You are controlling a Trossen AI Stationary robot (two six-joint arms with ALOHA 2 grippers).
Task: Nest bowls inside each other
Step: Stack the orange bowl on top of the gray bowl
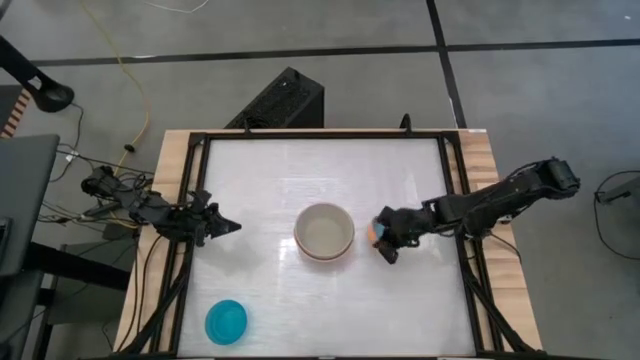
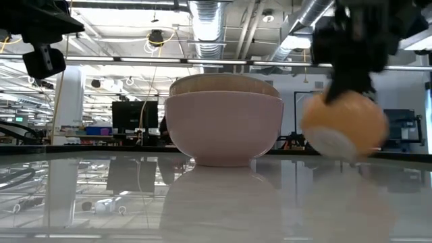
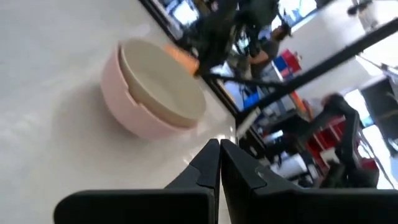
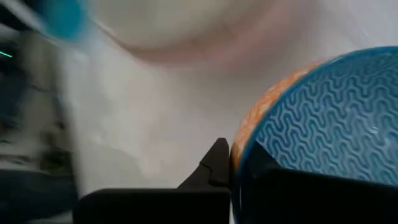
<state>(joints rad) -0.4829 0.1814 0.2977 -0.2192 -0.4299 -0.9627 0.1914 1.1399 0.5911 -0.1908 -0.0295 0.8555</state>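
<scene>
A pale pink bowl stands on its base at the table's middle, with a grey bowl nested in it. Just to its right, my right gripper is shut on a salmon-orange bowl with a light blue, wavy-patterned inside. A teal bowl stands alone near the front left. My left gripper hovers shut and holding nothing at the table's left, pointing toward the pink bowl. My right gripper grips the orange bowl's rim. One finger is outside the wall and the other is inside. The fingers slant down from the table's right. The bowl is tilted, its base showing; whether it touches the table I cannot tell.
Black frame rails run along the table's sides. Bare white tabletop lies behind the bowls and in front of them. In the low view the room beyond the table shows shelves and screens.
</scene>
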